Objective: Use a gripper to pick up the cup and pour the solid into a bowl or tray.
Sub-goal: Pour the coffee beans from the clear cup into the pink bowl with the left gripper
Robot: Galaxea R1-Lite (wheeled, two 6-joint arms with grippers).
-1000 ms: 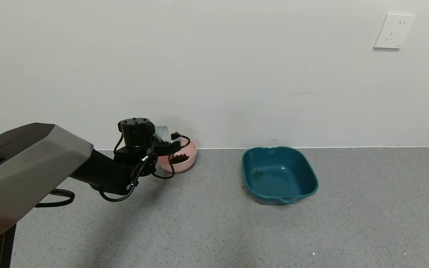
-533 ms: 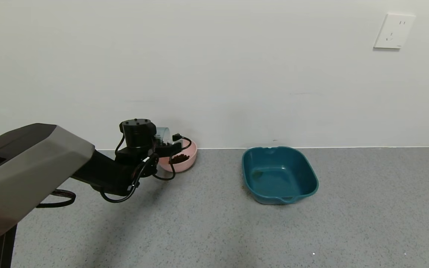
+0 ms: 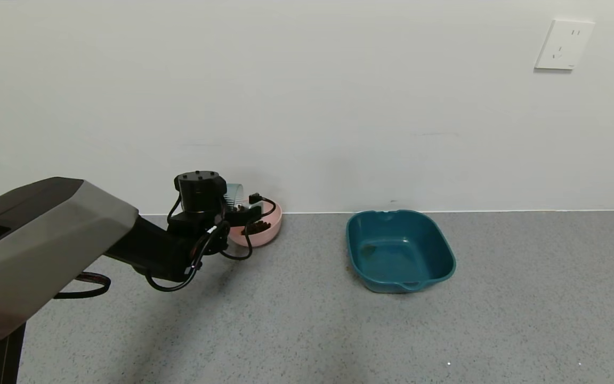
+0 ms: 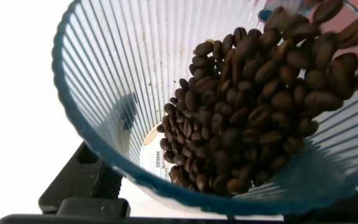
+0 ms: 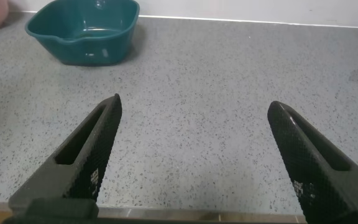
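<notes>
At the table's far edge by the wall, the left hand (image 3: 235, 209), clamped on the cup (image 3: 234, 194), had tipped further; beans (image 4: 253, 118) were spilling into the pink bowl (image 3: 271, 233), so pouring was underway.

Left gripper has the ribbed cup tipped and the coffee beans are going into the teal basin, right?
Not the teal basin. The head view shows the left gripper tipping the cup over the pink bowl by the wall; the beans are landing there, and the basin sits apart, to the robot's right.
</notes>
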